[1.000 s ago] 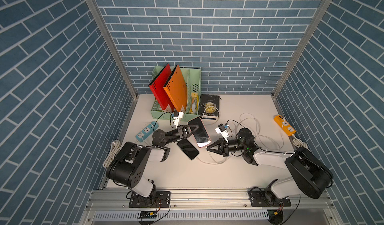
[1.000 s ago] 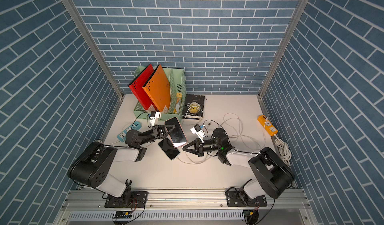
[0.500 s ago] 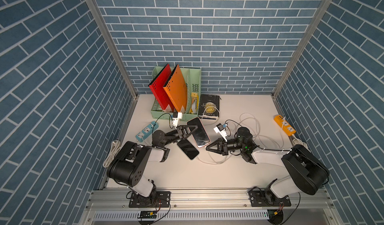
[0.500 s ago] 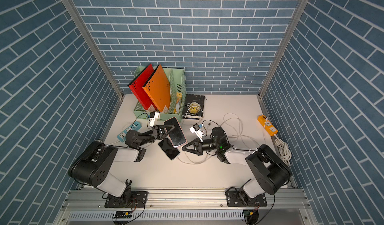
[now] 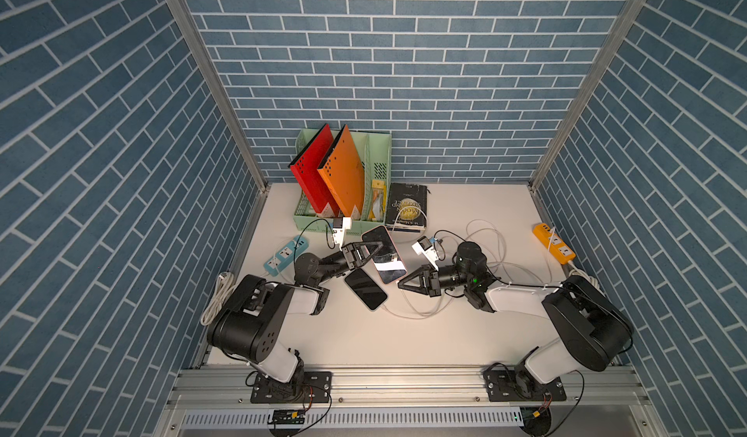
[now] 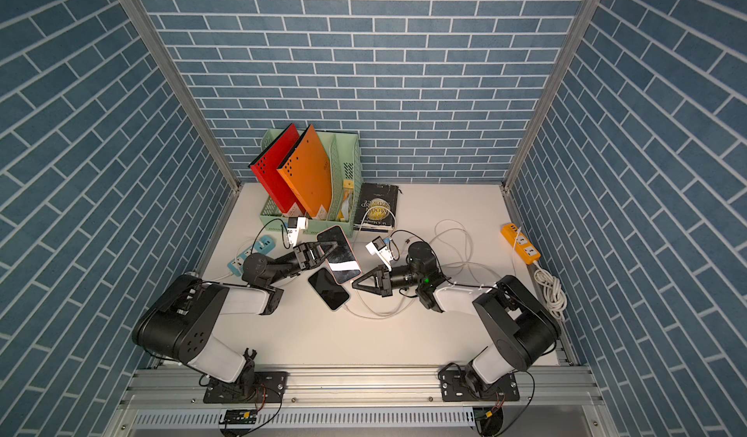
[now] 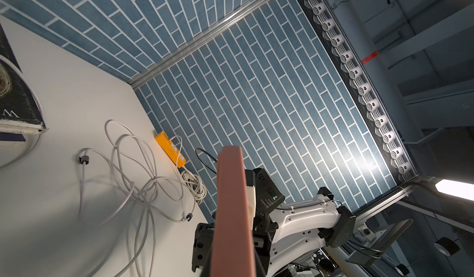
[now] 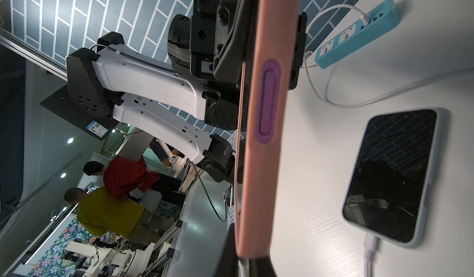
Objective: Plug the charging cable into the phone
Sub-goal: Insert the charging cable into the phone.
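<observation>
Phone [image 5: 386, 257] pinched by left gripper [image 5: 371, 252] | right gripper [image 5: 401, 285] clamps cable [image 8: 243, 267] | plug tip hidden

The white table [image 5: 364, 334] carries a green file rack [image 5: 382, 164], a black book [image 5: 407, 208] beside it, a blue power strip [image 5: 285, 255], an orange power strip [image 5: 553, 241], loose white cable [image 5: 485, 233] and a dark phone [image 5: 366, 289] lying flat.

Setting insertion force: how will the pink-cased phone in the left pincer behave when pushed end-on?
The pink-cased phone looks rigid, unlikely to flex. The left pincer clamps it from one side, so it may pivot. Matte case probably limits slipping.
</observation>
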Available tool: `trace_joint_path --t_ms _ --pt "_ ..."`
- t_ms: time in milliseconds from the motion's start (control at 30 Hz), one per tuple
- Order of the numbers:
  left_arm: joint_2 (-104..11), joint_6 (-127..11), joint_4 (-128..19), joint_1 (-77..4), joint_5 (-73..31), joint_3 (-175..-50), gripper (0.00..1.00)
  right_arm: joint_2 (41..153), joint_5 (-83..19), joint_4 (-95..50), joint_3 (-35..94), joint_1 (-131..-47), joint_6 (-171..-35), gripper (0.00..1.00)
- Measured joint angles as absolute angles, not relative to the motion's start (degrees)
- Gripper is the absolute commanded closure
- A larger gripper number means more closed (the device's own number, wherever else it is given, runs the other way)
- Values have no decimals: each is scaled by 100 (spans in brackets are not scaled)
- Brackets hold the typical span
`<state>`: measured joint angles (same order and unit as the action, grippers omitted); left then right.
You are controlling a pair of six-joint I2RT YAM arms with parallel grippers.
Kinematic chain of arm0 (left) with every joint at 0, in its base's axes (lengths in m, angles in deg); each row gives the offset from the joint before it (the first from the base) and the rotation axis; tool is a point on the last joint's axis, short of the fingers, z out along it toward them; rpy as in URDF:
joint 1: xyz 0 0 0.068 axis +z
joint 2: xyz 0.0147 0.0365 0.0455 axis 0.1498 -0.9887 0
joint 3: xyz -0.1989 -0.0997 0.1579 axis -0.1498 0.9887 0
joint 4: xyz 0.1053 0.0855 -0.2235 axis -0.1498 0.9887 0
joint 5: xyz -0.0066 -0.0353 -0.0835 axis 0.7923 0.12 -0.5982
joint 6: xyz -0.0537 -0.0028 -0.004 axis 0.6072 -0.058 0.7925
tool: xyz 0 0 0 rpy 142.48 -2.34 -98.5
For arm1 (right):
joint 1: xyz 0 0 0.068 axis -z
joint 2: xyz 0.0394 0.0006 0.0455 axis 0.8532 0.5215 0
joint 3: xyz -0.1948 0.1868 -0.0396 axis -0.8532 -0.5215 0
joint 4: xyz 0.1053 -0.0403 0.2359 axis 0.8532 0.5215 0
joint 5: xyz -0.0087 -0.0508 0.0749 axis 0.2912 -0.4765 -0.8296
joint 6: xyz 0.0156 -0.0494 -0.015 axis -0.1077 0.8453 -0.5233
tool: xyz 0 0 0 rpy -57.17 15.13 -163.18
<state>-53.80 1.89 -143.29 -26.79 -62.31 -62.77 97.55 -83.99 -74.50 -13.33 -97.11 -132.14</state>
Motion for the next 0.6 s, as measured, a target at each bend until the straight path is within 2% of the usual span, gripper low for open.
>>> trace_joint_path --t_ms 600 --pt "-5380 108 -14436 -2611 -5883 -6227 100 10177 -8727 -7290 -809 -9639 -13214 99"
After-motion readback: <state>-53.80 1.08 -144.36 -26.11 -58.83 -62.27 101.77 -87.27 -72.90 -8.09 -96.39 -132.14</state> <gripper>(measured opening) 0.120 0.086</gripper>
